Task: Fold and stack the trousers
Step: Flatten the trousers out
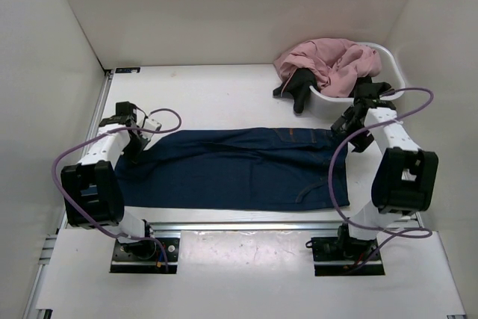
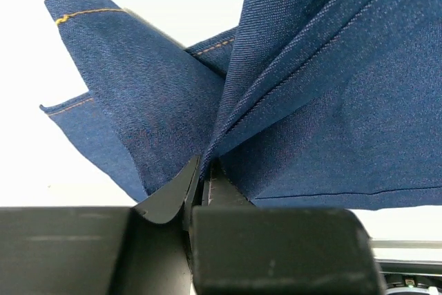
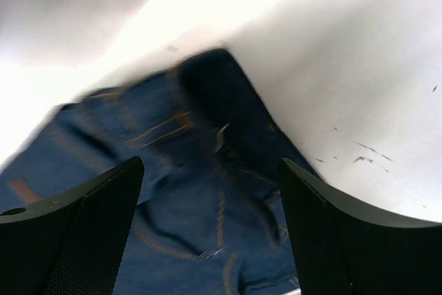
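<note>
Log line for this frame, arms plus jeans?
left gripper: shut on jeans leg end | right gripper: open over waist, holding nothing | jeans: laid across table, waist at right

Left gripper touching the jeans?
Touching. Left wrist view: the left gripper is pinched shut on a fold of the trousers, with denim fanning out from between its jaws.

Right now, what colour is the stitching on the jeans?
Orange stitching on dark blue jeans; clearest in the left wrist view.
</note>
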You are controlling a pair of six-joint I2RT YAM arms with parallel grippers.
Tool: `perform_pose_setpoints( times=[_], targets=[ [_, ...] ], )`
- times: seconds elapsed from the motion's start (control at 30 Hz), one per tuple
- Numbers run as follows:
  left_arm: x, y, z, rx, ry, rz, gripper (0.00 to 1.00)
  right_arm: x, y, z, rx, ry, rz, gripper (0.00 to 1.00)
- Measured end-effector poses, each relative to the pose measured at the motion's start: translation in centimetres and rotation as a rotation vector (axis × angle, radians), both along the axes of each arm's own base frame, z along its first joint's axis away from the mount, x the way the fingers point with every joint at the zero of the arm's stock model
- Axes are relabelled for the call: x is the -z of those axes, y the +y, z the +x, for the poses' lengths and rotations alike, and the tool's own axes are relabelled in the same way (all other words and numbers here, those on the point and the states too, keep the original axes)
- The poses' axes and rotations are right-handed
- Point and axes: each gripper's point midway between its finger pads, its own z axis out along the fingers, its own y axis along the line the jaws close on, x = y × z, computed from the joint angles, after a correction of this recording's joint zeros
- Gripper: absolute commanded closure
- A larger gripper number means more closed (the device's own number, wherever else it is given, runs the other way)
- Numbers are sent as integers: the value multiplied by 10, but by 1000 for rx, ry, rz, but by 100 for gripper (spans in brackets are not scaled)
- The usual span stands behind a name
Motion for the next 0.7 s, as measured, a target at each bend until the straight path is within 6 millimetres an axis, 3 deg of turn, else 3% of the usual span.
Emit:
perform_pose_setpoints(
  times=[0.07, 0.13, 0.17, 0.23, 0.3, 0.4, 0.57, 0.7],
  targets=[
    [-2, 0, 2, -1, -5, 0, 86, 19, 0, -5, -11, 74, 6, 19],
    [-5, 1, 5, -1, -14, 1, 86, 28, 1, -9, -17, 110, 19, 33],
    [-7, 1, 7, -1, -22, 2, 86, 30, 2, -11, -24, 117, 26, 43],
    [-12, 2, 12, -4, -38, 4, 86, 32, 5, -12, -45, 114, 45, 82],
    [-16, 2, 16, -6, -52, 5, 86, 32, 12, -10, -81, 78, 78, 100],
    [-20, 3, 20, -9, -65, 9, 86, 17, 20, -9, -145, -35, 110, 100],
    [-19, 10, 20, -24, -58, 36, 86, -34, 43, -4, -324, -317, 286, 100],
    [-13, 27, 18, -73, -43, 60, 86, -28, 52, -19, -410, -371, 461, 100]
  ],
)
